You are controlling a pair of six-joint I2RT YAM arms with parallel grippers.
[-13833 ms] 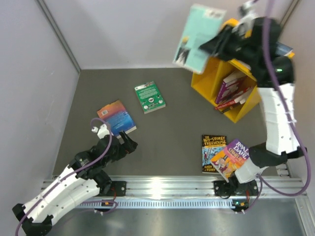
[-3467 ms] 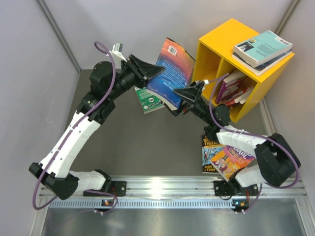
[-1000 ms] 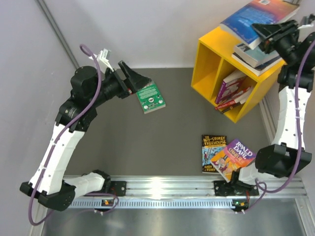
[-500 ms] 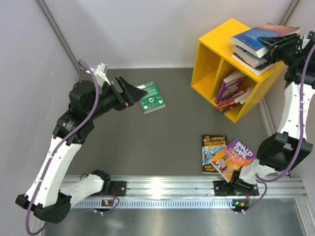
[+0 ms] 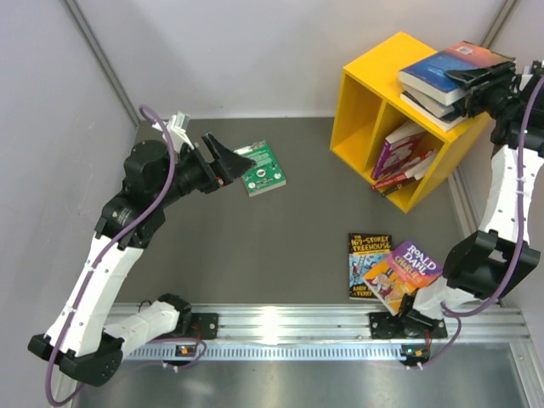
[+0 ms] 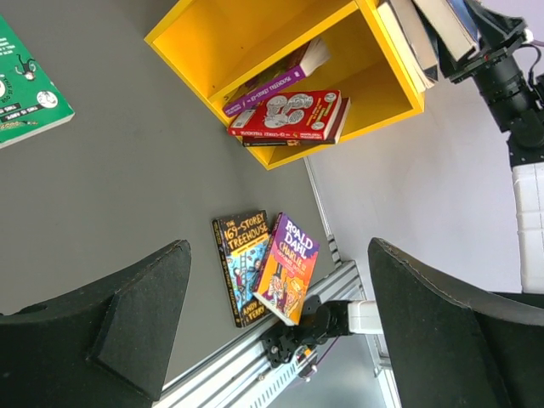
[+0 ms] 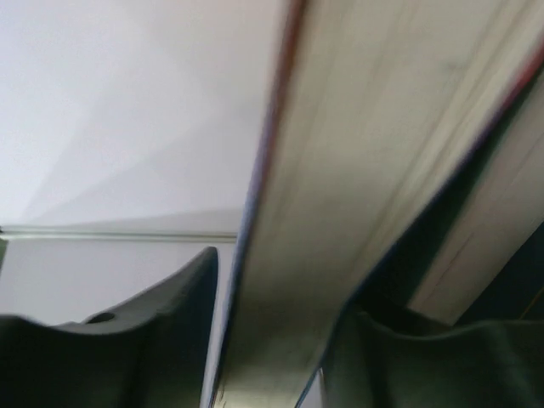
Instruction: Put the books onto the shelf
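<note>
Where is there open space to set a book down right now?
The shelf's left compartment is empty. Bare table stretches between the green book and the two books near the rail. Crowded: the right compartment, holding several books, and the shelf top with its stack.

1. Dark grey table top [image 5: 289, 246], matte, kinda felt-looking.
2. Silver slotted rail [image 5: 289, 319] running along its near edge.
3. Brushed metal strip [image 5: 280, 387] just in front of that rail.
4. Plain pale walls [image 5: 238, 51] on three sides, with a grey post [image 5: 98, 55] slanting down the back-left corner.
</note>
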